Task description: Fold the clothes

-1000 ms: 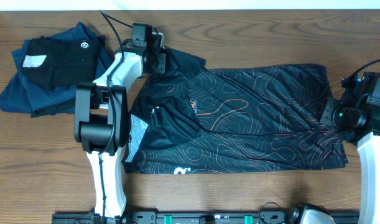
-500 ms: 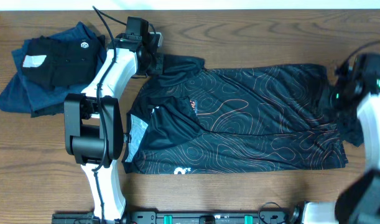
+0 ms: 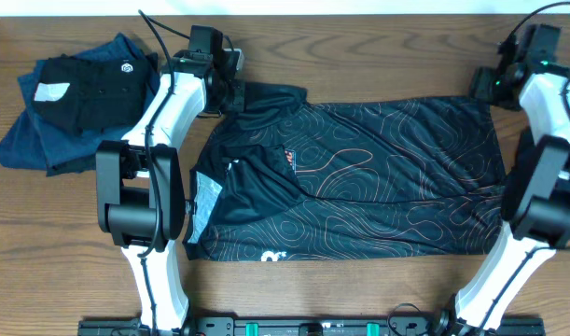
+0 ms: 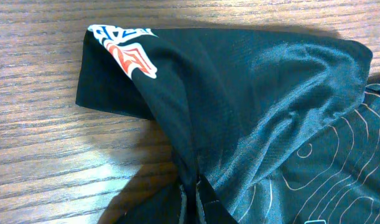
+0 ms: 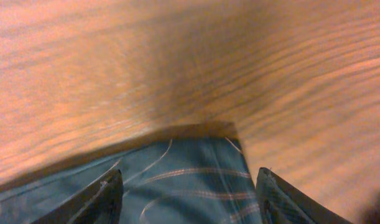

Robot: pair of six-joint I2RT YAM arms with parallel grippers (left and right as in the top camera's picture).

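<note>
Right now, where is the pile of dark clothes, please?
In the overhead view, the pile lies at the far left, beside the left hand gripping the T-shirt.

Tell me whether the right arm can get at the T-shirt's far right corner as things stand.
Probably yes: the right gripper is right at the T-shirt corner, jaws open, a finger on either side, with only bare table beyond it.

No words can be read; the T-shirt (image 3: 378,177) shows an orange-white sleeve emblem (image 4: 124,53) and a white mark near the bottom hem
</note>
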